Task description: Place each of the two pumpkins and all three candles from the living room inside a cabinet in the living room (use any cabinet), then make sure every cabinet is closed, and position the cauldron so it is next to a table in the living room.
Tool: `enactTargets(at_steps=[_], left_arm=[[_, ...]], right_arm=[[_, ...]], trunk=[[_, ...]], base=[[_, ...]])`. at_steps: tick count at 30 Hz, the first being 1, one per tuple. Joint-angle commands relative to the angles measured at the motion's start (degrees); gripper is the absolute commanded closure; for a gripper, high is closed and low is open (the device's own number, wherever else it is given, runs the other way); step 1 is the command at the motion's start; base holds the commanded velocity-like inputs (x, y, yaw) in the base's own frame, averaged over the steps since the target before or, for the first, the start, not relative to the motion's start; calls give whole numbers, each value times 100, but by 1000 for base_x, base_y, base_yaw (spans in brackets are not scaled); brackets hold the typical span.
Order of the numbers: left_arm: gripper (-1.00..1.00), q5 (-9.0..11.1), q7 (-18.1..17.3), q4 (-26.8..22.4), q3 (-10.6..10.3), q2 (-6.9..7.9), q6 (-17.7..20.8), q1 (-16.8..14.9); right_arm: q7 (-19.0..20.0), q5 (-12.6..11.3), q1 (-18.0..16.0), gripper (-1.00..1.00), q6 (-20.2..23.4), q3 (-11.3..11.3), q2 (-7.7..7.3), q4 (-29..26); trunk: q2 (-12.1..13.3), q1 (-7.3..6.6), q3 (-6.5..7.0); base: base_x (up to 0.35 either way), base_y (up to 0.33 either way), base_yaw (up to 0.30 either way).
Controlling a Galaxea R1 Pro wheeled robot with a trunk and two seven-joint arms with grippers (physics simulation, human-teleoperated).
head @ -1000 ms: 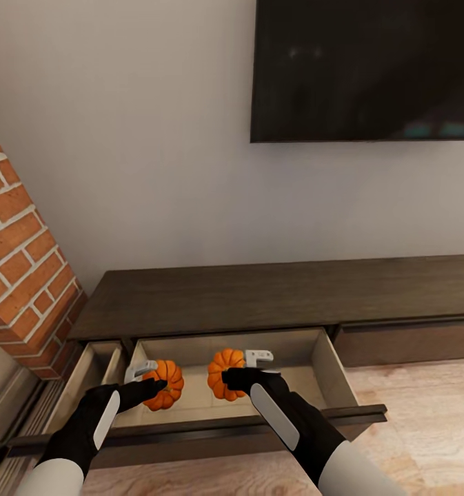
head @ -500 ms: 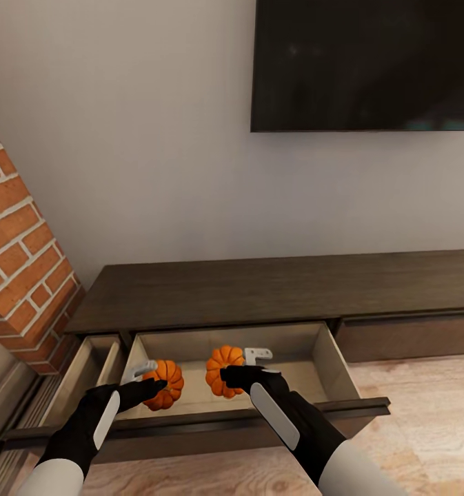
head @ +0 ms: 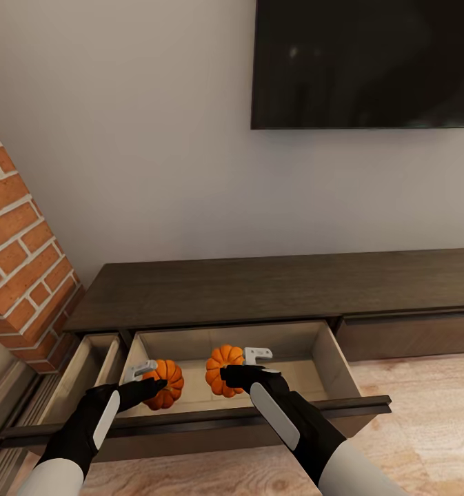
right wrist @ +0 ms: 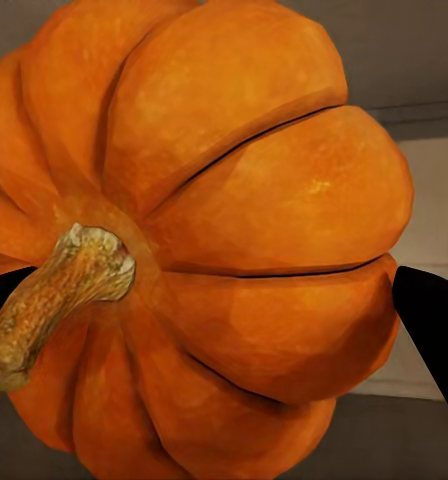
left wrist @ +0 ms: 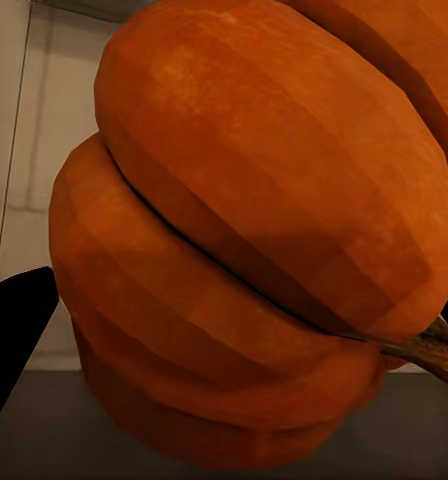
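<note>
Pumpkins reach the cabinet [head: 273,293] drawer.
We grip one pumpkin per claw, left [head: 164,384] and right [head: 224,372]; release, candles, closing, cauldron remain.

— What colour were the two pumpkins [head: 164,383] [head: 223,370]?
— Both were orange with darker grooves; one had a tan, mottled stem [right wrist: 54,300].
— And the cabinet [head: 273,289]?
— It was dark brown wood grain outside and pale beige inside its drawer [head: 325,355].
— And around it?
— There were a red brick column [head: 18,275] with pale mortar, a black screen [head: 366,62], a grey-white wall and a light wood floor [head: 425,427].
</note>
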Motion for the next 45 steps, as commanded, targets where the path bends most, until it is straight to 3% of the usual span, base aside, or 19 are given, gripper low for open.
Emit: enactTargets(at_steps=[1, 30, 42, 45], left_arm=[[100, 42, 2, -6, 11, -1, 43, -3], [100, 32, 9, 9, 3, -1, 44, 2], [100, 39, 9, 9, 9, -1, 44, 3], [100, 39, 9, 14, 3, -11, 43, 4]], right_arm=[[-55, -56, -5, 100, 5, 13, -2, -8], [-46, -69, -5, 100, 21, 13, -2, 20], [-46, -61, -6, 100, -41, 13, 7, 127], [-51, -53, -16, 100, -213, 11, 13, 413]], trunk=[[-2, -1, -5], [-2, -1, -5], [-483, 263, -220], [-604, 328, -274]], base=[[9, 0, 0], [83, 26, 0], [0, 0, 0], [0, 0, 0]])
